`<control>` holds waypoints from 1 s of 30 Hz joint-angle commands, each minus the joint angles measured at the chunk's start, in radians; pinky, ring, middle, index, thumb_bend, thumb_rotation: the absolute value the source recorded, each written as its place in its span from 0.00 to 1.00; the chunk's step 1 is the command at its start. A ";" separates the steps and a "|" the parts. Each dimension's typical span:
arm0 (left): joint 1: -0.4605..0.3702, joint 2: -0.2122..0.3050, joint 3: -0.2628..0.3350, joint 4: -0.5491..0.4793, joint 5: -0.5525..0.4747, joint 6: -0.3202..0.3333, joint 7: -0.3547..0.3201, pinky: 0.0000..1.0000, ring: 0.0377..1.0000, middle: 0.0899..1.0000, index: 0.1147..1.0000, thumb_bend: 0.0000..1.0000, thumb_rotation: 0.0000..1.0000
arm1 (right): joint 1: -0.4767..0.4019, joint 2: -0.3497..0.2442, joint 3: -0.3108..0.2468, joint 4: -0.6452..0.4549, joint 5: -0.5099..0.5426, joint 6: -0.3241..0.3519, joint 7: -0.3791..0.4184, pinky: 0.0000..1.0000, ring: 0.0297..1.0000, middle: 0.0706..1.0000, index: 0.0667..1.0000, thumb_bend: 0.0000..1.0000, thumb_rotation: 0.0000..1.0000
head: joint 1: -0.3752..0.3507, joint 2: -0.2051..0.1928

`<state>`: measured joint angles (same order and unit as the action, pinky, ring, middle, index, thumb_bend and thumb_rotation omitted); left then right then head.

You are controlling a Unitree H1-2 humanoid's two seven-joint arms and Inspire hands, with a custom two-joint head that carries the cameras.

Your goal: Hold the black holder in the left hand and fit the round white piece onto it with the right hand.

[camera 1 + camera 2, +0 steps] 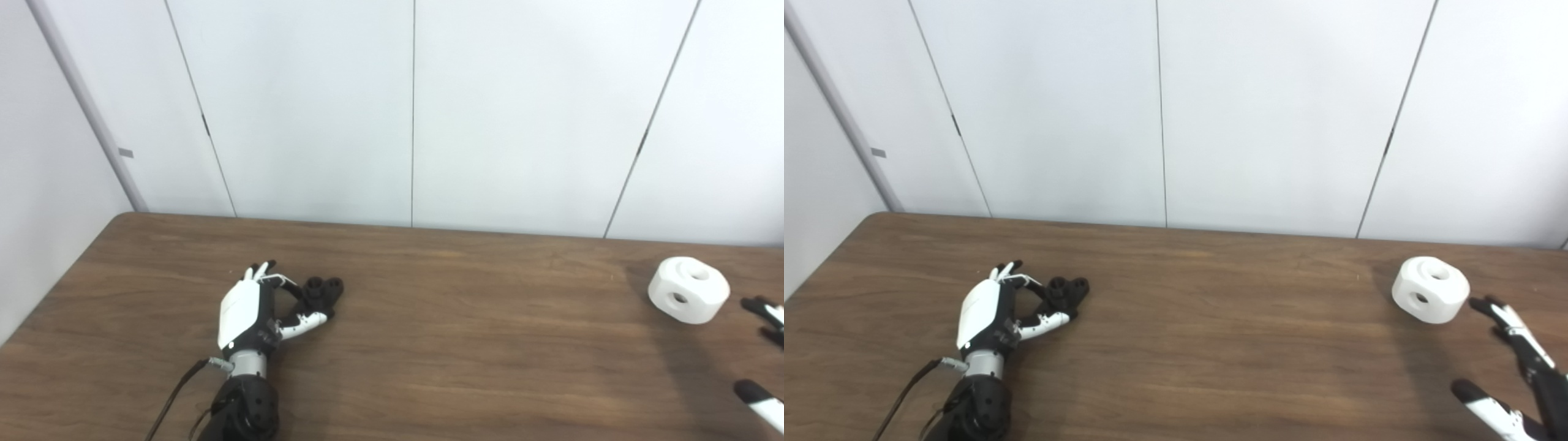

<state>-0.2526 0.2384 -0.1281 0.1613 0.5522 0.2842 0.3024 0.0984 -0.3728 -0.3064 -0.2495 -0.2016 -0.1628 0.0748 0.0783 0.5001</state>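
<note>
— Where's the black holder [320, 293] just now?

— On the left half of the desk [465, 343], about midway between the far edge and the near one. The left hand [254, 312] has it: fingers curled around the far side, thumb [303, 323] pressed along the near side. It looks grasped, though the holder seems to sit on the wood rather than hang above it.

— And the round white piece [1431, 289]?

— Over by the far right corner, resting on the desk, a hole in its top face and another in its side.

— Is the right hand on it?

— No. The right hand [1516, 367] is spread and holding nothing, near the desk's right edge. Its fingertips [1482, 302] are well higher than the piece, not touching, and the thumb is well apart from them, closer to the near edge.
</note>
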 commanded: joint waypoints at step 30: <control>0.008 -0.011 -0.072 -0.080 0.019 -0.155 -0.077 1.00 1.00 0.92 0.41 0.52 0.04 | -0.246 -0.169 0.054 -0.086 -0.370 0.470 0.021 1.00 1.00 1.00 0.91 1.00 0.45 | -0.195 -0.007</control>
<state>-0.2216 0.2248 -0.2019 0.1216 0.5574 0.1741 0.2184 -0.1075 -0.5069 -0.2481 -0.3079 -0.5546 0.2927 0.0978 -0.1149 0.4924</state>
